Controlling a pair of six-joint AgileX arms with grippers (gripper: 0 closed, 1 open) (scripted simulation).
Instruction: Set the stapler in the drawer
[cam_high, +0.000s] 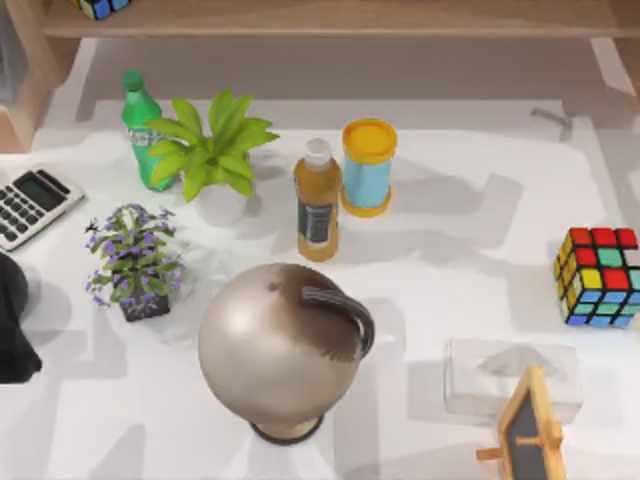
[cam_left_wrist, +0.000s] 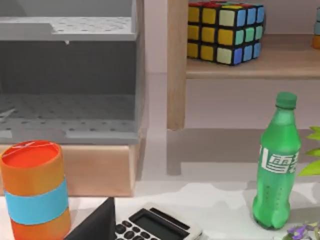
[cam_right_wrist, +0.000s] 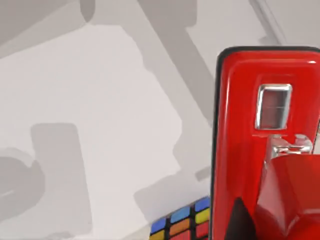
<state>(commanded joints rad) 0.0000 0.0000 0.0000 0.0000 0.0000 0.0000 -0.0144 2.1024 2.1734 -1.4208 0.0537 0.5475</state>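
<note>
The stapler (cam_right_wrist: 260, 150) is right up close in the right wrist view. It is shiny red with a small silver window on top, and it sits above the white counter (cam_right_wrist: 100, 125) with a Rubik's cube (cam_right_wrist: 182, 222) lower down beside it. It seems to be in the right arm's jaws, but I cannot tell if they are squeezed on it or loose. It looks hard, small and light. Its smooth shell could slip, so the flat long sides near the middle look like the best place to hold it. In the top view, that cube (cam_high: 600, 277) sits near the counter's right edge, past a tissue box (cam_high: 512, 378). At the left edge lies a calculator (cam_high: 32, 203). Farther off, the left wrist view shows a grey drawer (cam_left_wrist: 67, 85), which looks open. I cannot tell about the left jaws.
</note>
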